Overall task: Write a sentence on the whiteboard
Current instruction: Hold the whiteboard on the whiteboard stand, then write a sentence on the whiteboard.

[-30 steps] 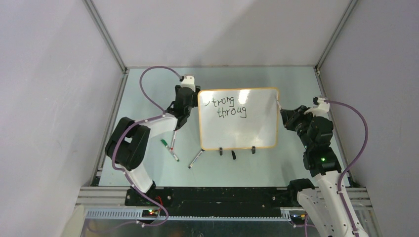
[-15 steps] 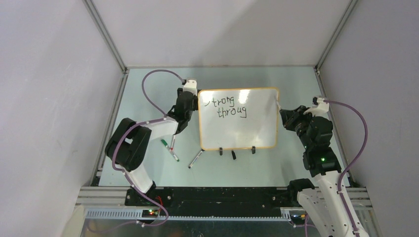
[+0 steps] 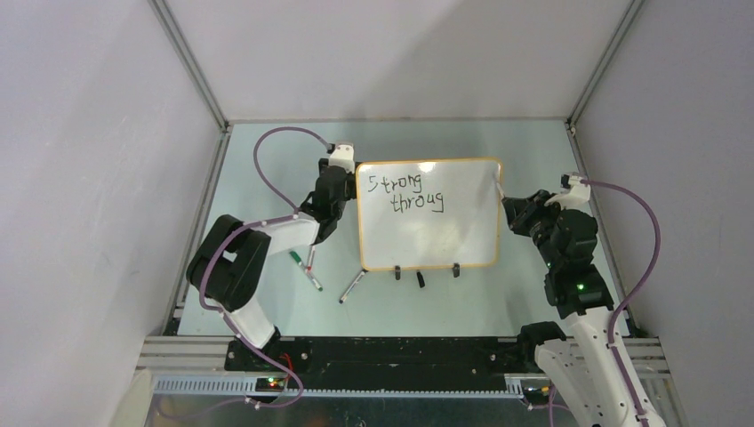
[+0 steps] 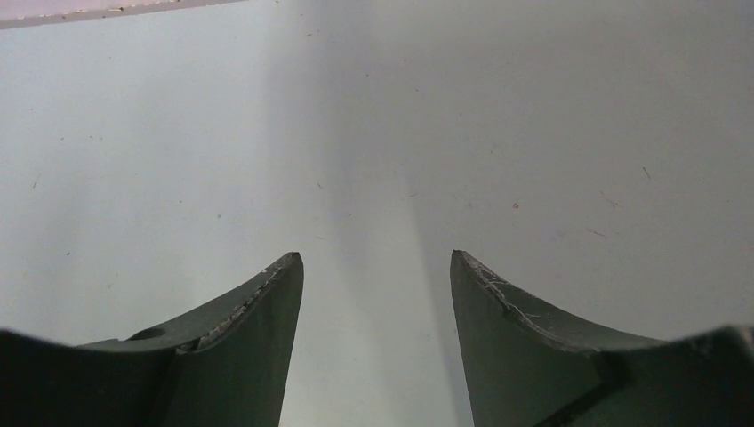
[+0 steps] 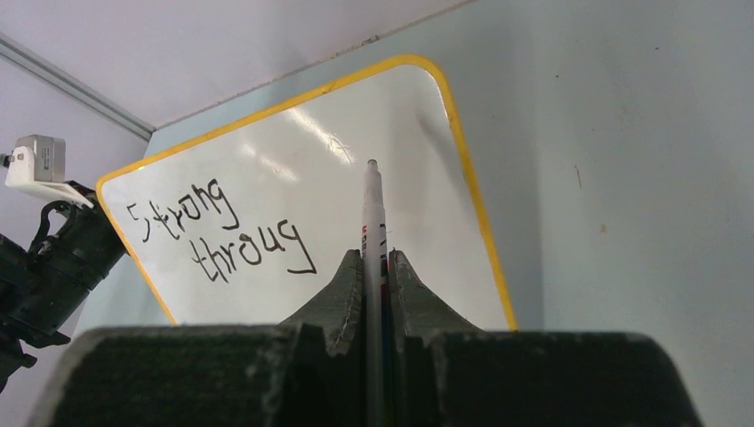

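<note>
The right end effector [image 5: 376, 263] is clamping a marker [image 5: 372, 209], its long axis pointing across the whiteboard [image 3: 431, 236] at mid-desk [image 3: 267, 178]. The sentence [image 3: 409, 194] is lying leftward, nearer the left end effector [image 4: 375, 267], which is gaping empty.

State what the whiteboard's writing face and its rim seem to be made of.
Whiteboard face: smooth glossy white, probably a coated or laminated board, since it shows glare streaks. Rim: thin orange-yellow edging, possibly plastic; the material is uncertain.
</note>
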You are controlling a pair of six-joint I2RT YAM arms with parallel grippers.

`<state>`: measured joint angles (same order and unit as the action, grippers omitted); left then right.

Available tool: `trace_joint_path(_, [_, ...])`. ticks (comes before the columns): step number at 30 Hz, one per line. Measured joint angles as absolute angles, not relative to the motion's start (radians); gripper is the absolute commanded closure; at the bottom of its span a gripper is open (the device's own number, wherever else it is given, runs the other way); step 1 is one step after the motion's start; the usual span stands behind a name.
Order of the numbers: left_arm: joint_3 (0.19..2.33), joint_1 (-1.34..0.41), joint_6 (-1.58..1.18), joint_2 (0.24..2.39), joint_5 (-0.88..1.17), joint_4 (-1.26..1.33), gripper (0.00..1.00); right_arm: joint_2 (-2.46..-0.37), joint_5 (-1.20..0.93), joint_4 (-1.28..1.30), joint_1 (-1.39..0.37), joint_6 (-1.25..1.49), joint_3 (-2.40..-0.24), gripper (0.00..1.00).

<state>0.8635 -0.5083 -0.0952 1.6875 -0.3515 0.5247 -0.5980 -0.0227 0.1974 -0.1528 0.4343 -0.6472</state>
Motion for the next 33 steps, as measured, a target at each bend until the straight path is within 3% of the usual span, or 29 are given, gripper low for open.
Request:
trace_joint_path(12, [0.875, -0.509, -0.096, 1.688, -0.355, 0.502, 0.31, -0.65, -0.007, 0.182, -0.265, 0.401, -0.647, 1.0])
trace_joint_path(25, [0.881, -0.508, -0.096, 1.688, -0.356, 0.487, 0.29, -0.766, 0.191, 0.115, -0.545, 0.286, -0.645, 1.0])
trace_joint_path(33, [0.927, -0.508, -0.096, 1.699, -0.363, 0.447, 0.29, -0.82, 0.255, 0.084, -0.59, 0.252, -0.646, 1.0])
